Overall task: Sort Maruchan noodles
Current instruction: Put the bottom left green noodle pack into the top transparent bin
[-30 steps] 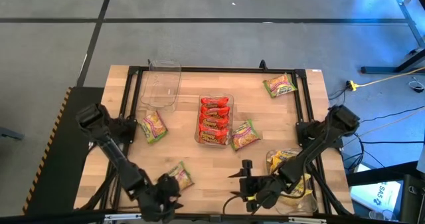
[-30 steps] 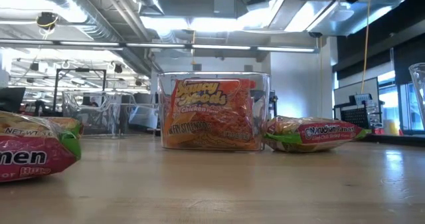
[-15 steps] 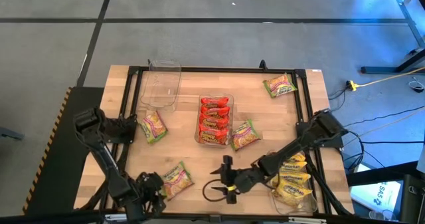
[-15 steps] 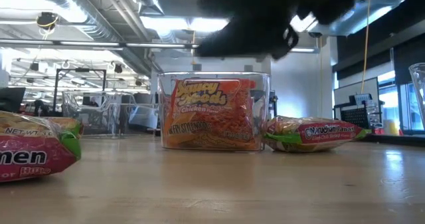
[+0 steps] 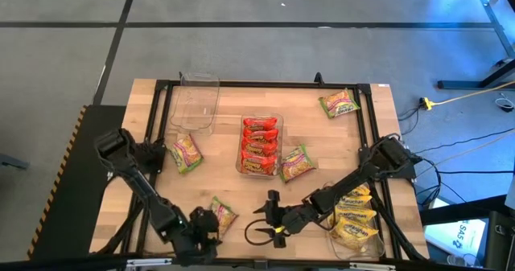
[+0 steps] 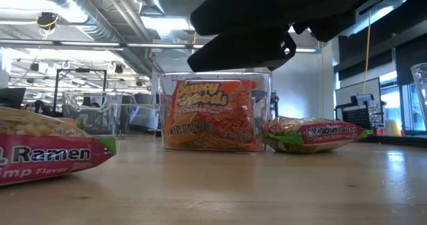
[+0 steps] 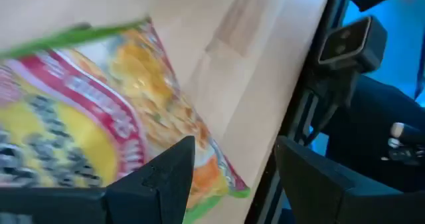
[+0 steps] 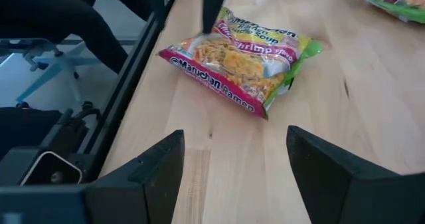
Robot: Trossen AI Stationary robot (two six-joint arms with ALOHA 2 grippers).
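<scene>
We read "Ramen" and "Shrimp Flavor" on the green-edged noodle packet lying at the near left of the low view; the right wrist view shows the same packet with "Maruchan Ramen" and "Shrimp" on its label. From above, this packet lies near the front edge of the worktop, tilted, with the left claw at its edge. In the left wrist view the packet fills the left part of the picture just beyond the two fingers, which stand apart; whether they touch it we cannot tell.

The clear tray at mid-worktop holds a row of red packets; in the low view the front one reads "Saucy Noodles" and "Chicken". A green packet leans against that tray's right side, its label reading "Maruchan" in the low view. Other green packets lie at the left and the far right corner. An empty clear tray stands at the far left, and a tray at the front right holds yellow packets.

The right arm reaches low across the front of the worktop, its claw spread wide, holding nothing, pointing at the shrimp packet and a little apart from it. The left arm bends down to the front edge.
</scene>
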